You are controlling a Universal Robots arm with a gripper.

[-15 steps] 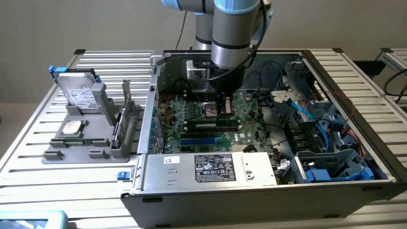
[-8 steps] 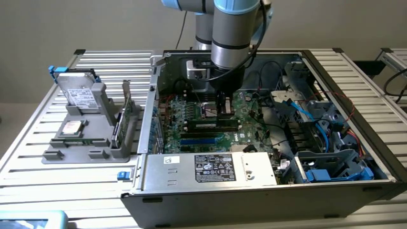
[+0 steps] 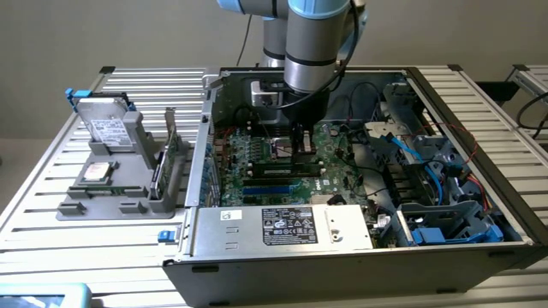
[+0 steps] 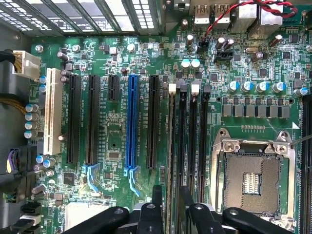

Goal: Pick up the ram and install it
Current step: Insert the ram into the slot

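The ram (image 4: 171,141) shows edge-on in the wrist view as a thin dark strip standing in a black memory slot beside the CPU socket (image 4: 253,180). My gripper (image 4: 170,192) straddles its near end, with one black finger (image 4: 157,195) on each side and a small gap between each finger and the stick. In the exterior view the ram (image 3: 283,171) lies long and dark with a pale label on the green motherboard (image 3: 256,154). There the gripper (image 3: 299,151) hangs just above it inside the open computer case (image 3: 342,269).
A grey holder (image 3: 94,205) on the exterior view's left carries a hard drive (image 3: 107,125), a chip (image 3: 96,171) and an upright green expansion card (image 3: 171,154). The power supply (image 3: 283,226) sits at the case front, and cables and a blue drive cage (image 3: 445,224) at the right. A blue slot (image 4: 131,122) and black slots flank the ram.
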